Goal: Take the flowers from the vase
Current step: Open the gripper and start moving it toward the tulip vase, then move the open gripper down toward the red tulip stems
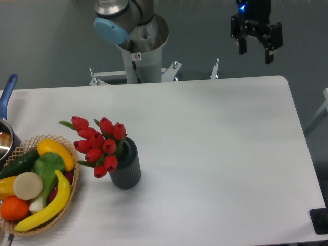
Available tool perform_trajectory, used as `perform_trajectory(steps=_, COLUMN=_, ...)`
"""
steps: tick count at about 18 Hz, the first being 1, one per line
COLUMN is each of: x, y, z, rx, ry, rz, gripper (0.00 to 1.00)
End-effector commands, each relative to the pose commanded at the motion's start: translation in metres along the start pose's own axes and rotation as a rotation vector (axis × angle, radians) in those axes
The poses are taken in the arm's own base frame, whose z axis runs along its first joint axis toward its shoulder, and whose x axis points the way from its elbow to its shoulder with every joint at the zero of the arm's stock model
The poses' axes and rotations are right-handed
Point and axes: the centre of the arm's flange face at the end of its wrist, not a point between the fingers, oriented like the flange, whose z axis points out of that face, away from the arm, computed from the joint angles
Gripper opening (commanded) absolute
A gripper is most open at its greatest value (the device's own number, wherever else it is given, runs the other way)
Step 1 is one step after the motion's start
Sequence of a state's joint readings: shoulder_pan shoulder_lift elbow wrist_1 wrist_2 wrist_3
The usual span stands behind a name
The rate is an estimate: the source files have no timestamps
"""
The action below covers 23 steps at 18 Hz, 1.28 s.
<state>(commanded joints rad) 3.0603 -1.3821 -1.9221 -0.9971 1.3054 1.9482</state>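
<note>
The flowers [99, 144], a bunch of red tulip buds with green leaves, stand in the vase [126, 166], a small dark grey ribbed cylinder at the table's left-centre. The bunch leans to the left, over the vase's rim. My gripper [255, 52] hangs high at the far right, beyond the table's back edge, far from the flowers. Its two black fingers are spread apart and hold nothing.
A wicker basket [72, 192] with a banana, a cucumber, an orange and other fruit and vegetables sits at the front left, close to the vase. A pot with a blue handle [7, 94] is at the left edge. The robot's base [139, 51] stands behind the table.
</note>
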Motion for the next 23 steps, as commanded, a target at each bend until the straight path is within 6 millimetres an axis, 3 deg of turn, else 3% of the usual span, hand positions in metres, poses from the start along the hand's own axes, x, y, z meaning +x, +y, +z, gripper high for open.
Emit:
perform_trajectory(steps=4, x=-0.001, y=0.001, z=-0.001, rx=-0.003, ry=-0.001, rz=-0.007, gripper=1.00)
perform_trajectory(steps=10, x=0.013, y=-0.007, z=0.018, rx=0.079, ry=0.017, rz=-0.068, gripper=1.00)
perform_trajectory(steps=14, x=0.010, y=-0.027, z=0.021, rx=0.218, ry=0.007, rz=-0.368, gripper=1.00)
perform_trajectory(steps=23, x=0.017, y=-0.057, z=0.040, rx=0.381, ry=0.063, rz=-0.466, gripper=1.00)
